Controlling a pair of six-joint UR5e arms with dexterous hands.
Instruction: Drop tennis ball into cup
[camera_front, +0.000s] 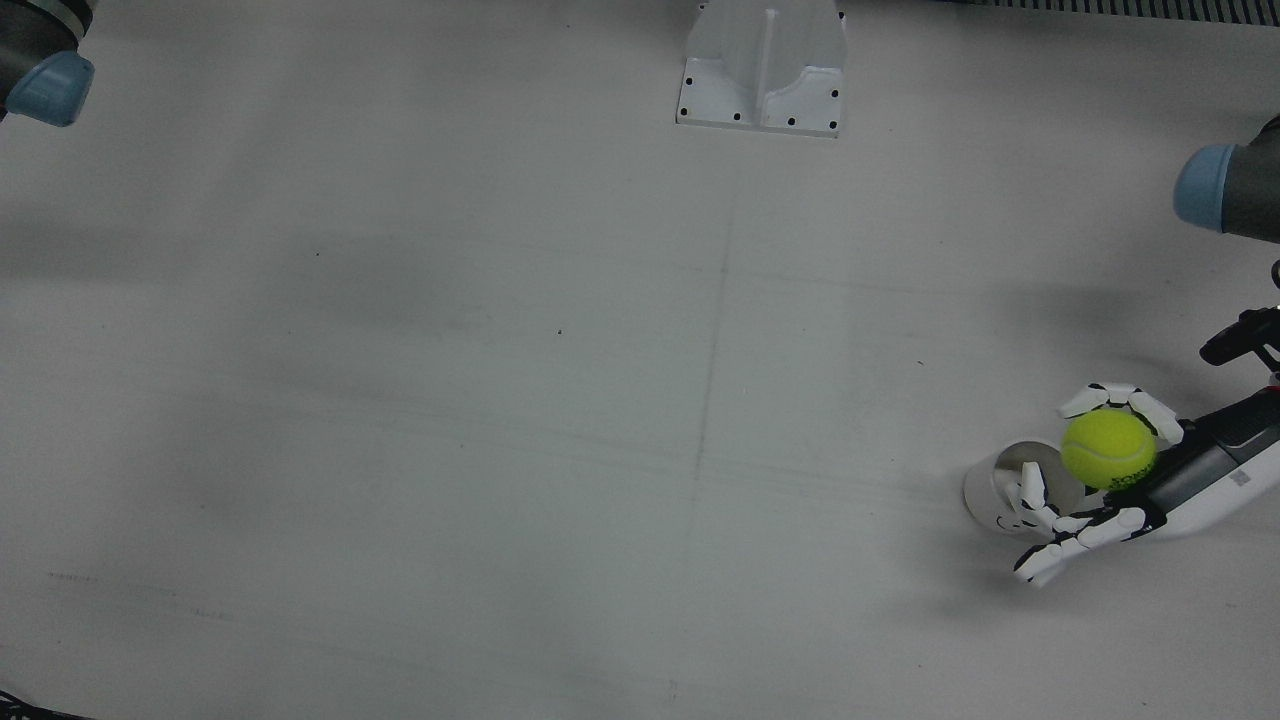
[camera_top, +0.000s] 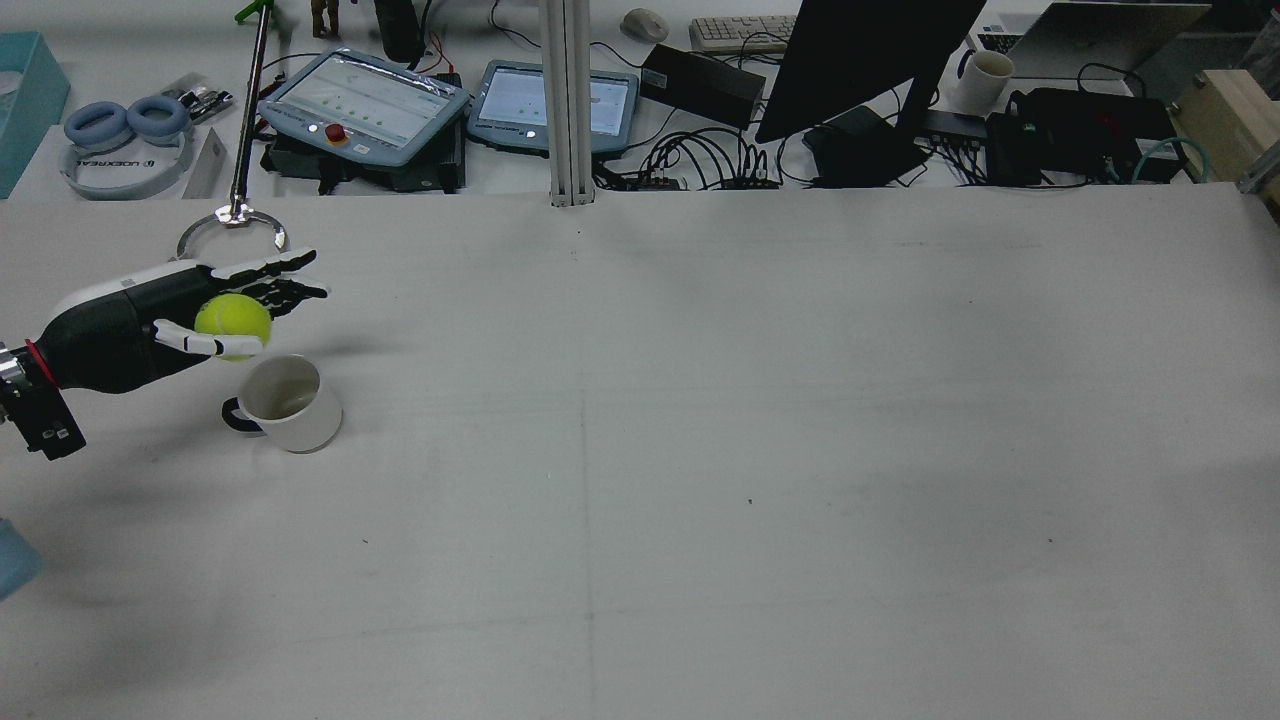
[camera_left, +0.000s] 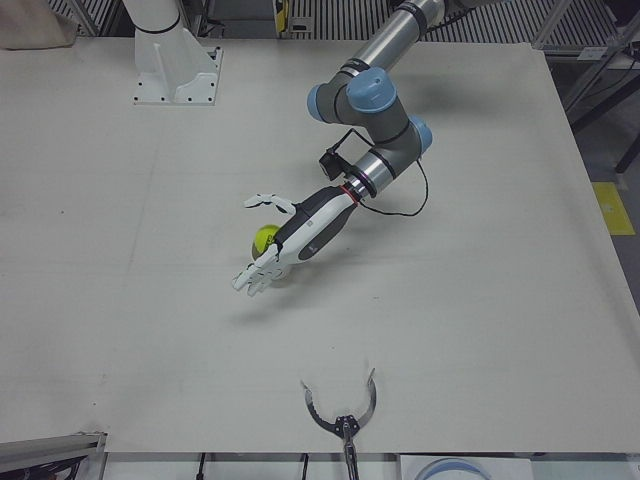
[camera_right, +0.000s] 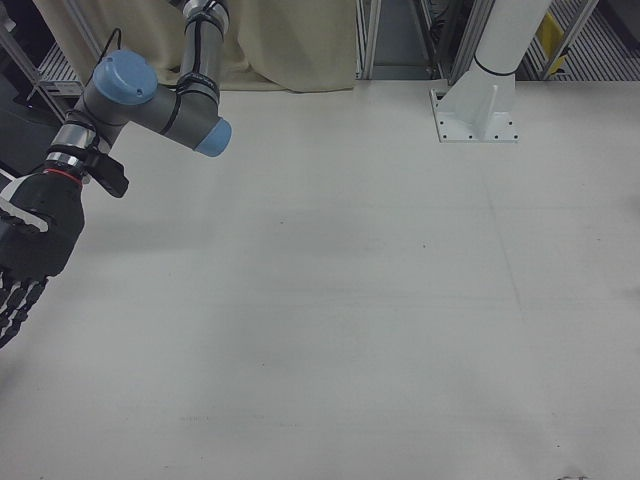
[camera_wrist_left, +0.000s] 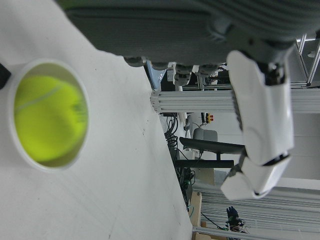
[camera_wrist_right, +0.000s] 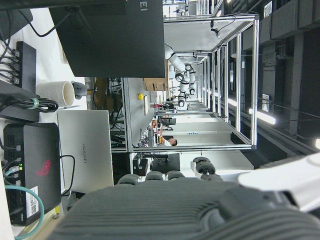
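The yellow tennis ball is at the palm of my left hand, right above the white cup near the table's left edge. The hand's fingers are spread wide and straight, not closed on the ball. In the rear view the ball is above the cup, against the left hand. In the left hand view the ball is blurred and framed by the cup's rim. My right hand hangs empty at the far side, fingers extended.
A white arm pedestal stands at the table's robot side. A metal ring tool on a pole lies at the far edge close to the left hand. Tablets, cables and a monitor crowd the desk beyond.
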